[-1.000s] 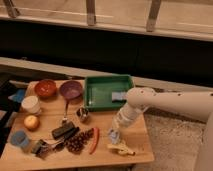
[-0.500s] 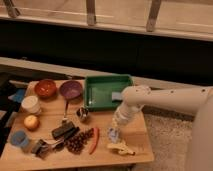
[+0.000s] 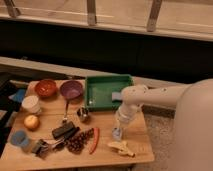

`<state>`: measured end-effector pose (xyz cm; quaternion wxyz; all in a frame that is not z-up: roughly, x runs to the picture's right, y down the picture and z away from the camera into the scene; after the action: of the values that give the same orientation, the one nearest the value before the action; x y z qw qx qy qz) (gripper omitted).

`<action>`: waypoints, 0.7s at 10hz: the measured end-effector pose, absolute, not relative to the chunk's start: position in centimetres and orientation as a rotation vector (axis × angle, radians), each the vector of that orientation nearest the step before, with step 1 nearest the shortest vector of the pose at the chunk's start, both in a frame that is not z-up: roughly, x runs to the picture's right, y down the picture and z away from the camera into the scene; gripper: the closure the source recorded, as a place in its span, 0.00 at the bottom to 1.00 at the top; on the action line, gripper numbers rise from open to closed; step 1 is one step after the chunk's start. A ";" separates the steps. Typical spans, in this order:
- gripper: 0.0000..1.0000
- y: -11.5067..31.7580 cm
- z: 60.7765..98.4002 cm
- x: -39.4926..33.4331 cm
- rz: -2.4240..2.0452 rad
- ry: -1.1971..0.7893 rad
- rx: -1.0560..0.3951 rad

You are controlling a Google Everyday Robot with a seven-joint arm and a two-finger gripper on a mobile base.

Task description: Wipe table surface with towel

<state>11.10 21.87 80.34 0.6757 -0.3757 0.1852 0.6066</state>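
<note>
My gripper [image 3: 117, 133] hangs from the white arm [image 3: 150, 97] and points straight down at the wooden table [image 3: 135, 125], right of centre and just in front of the green tray [image 3: 102, 92]. Its tip is at or very near the table surface, with a small bluish patch at it. I cannot tell what that patch is. A blue cloth-like thing [image 3: 17, 95] lies at the table's far left edge. A small pale blue piece [image 3: 116, 96] sits at the tray's right side, next to the arm.
On the table are a red bowl [image 3: 46, 88], purple bowl [image 3: 71, 90], white cup [image 3: 31, 104], orange fruit [image 3: 31, 121], blue cup [image 3: 20, 138], metal cup [image 3: 83, 115], grapes [image 3: 77, 142], red chili [image 3: 95, 140] and banana [image 3: 124, 147] by the front right edge.
The arm has shifted slightly left and its body fills more of the right side. The gripper stays low over the same patch of table, moved a little right.
</note>
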 end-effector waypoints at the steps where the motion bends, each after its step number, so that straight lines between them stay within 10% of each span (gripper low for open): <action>1: 1.00 21.8 80.7 11.8 1.375 0.420 -0.841; 7: 1.00 18.3 82.8 9.6 1.402 0.281 -0.847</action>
<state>9.64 18.31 82.75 0.6744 -0.3763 0.1250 0.6229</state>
